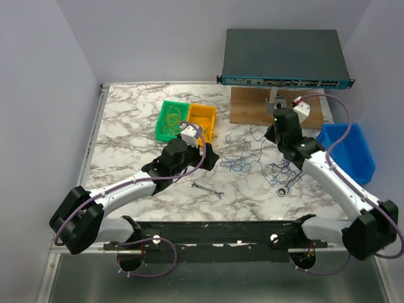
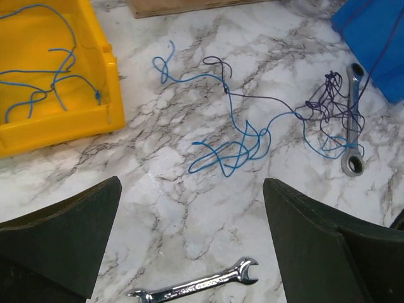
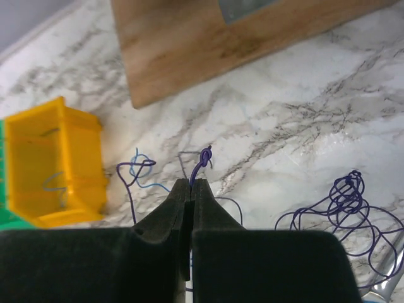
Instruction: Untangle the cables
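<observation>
Early going, I judge: the cables [image 1: 252, 154] sprawl tangled on the table [image 1: 126, 126] at centre frame; the right end effector [image 3: 191, 186] pinches one strand; the left end effector [image 2: 189, 214] gapes empty; separating remains.

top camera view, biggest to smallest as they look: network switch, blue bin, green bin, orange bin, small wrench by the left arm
1. network switch
2. blue bin
3. green bin and orange bin: too alike to rank
4. small wrench
</observation>
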`<action>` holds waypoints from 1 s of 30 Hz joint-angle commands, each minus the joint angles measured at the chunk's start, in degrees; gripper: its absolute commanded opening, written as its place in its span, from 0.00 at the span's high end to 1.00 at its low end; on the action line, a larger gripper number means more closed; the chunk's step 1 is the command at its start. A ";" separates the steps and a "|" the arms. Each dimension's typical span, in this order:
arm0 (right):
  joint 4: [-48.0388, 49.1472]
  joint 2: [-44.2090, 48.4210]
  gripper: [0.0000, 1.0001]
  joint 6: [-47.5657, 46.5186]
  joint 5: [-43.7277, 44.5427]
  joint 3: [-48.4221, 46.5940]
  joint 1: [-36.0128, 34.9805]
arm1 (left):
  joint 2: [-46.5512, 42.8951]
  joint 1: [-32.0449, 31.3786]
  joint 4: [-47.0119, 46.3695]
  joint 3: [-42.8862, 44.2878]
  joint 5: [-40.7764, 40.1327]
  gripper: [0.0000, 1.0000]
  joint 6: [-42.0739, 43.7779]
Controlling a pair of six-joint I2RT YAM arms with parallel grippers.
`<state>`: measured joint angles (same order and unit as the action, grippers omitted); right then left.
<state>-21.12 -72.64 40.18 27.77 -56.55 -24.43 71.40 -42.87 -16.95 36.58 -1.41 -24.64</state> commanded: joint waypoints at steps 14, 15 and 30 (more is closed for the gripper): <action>-25.14 11.36 0.99 -0.58 16.15 -27.59 -0.27 | 4.95 -1.25 -2.92 5.55 13.76 0.01 2.33; -25.82 10.88 0.99 -0.66 15.97 -29.40 -0.27 | 7.10 -1.33 -0.99 7.67 14.93 0.01 2.23; -28.65 6.96 0.99 -1.02 8.70 -40.46 -0.27 | 25.73 -8.07 12.16 26.65 23.14 0.01 9.45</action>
<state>-47.37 -65.76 39.42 39.68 -95.42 -24.43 95.22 -48.90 -6.02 59.55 17.85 -19.70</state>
